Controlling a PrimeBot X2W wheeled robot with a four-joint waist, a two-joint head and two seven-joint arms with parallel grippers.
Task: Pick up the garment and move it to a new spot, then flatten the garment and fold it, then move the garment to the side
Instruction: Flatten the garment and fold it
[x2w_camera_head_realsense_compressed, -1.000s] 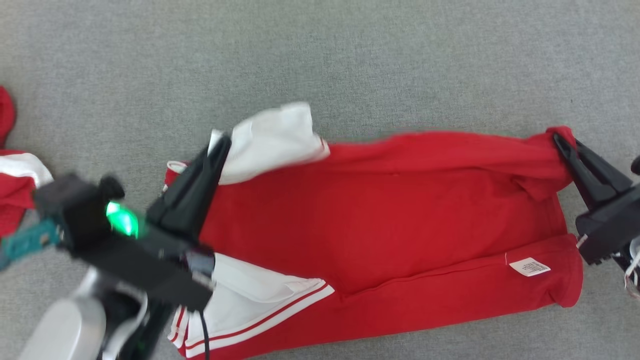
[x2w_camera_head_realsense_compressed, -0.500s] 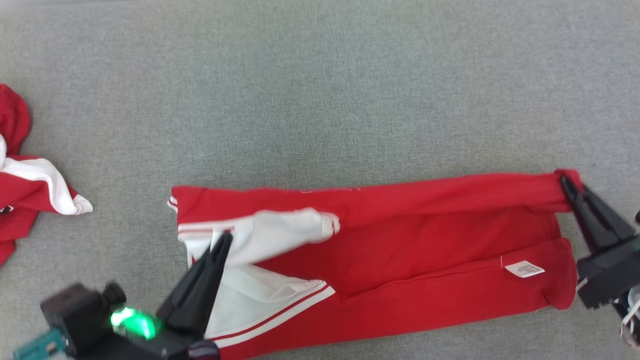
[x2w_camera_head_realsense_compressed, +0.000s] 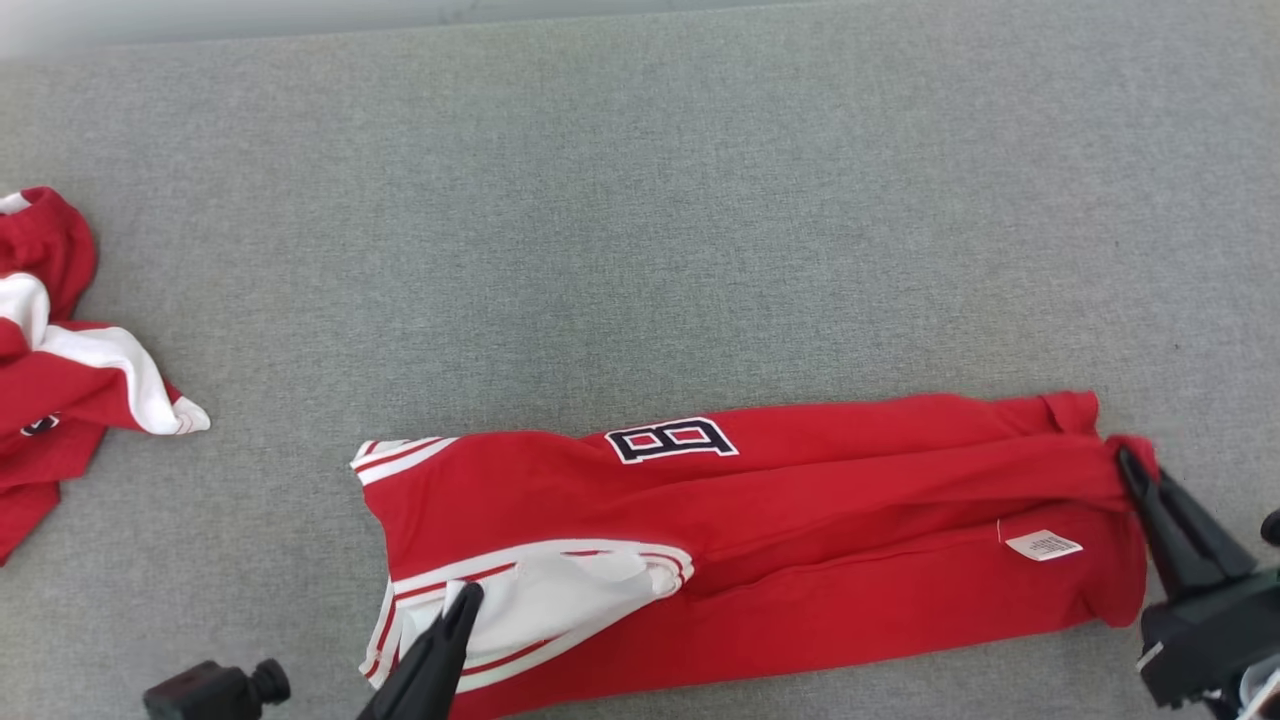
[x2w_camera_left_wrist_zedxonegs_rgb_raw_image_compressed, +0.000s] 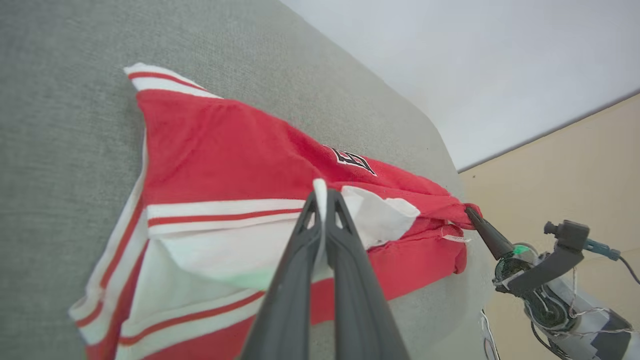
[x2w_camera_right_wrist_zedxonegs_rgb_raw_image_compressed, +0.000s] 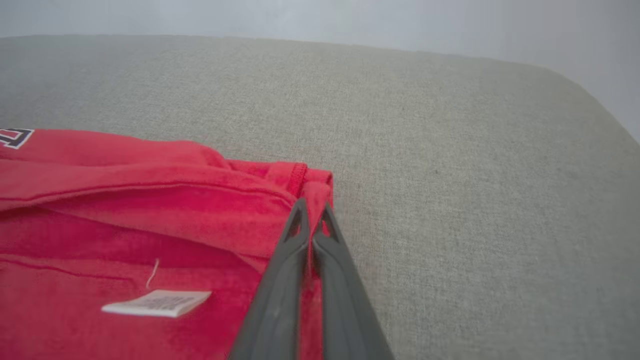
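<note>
Two garments on the grey surface (x2w_camera_head_realsense_compressed: 640, 200): far left, a crumpled red-and-white heap (x2w_camera_head_realsense_compressed: 60, 400); centre to right, the red garment (x2w_camera_head_realsense_compressed: 800, 520), stretched lengthwise. Clenched on its white fold (x2w_camera_head_realsense_compressed: 570, 595), the left gripper (x2w_camera_head_realsense_compressed: 462, 598); clenched on the far red corner, the right gripper (x2w_camera_head_realsense_compressed: 1128, 462), near a white label (x2w_camera_head_realsense_compressed: 1043, 545).
</note>
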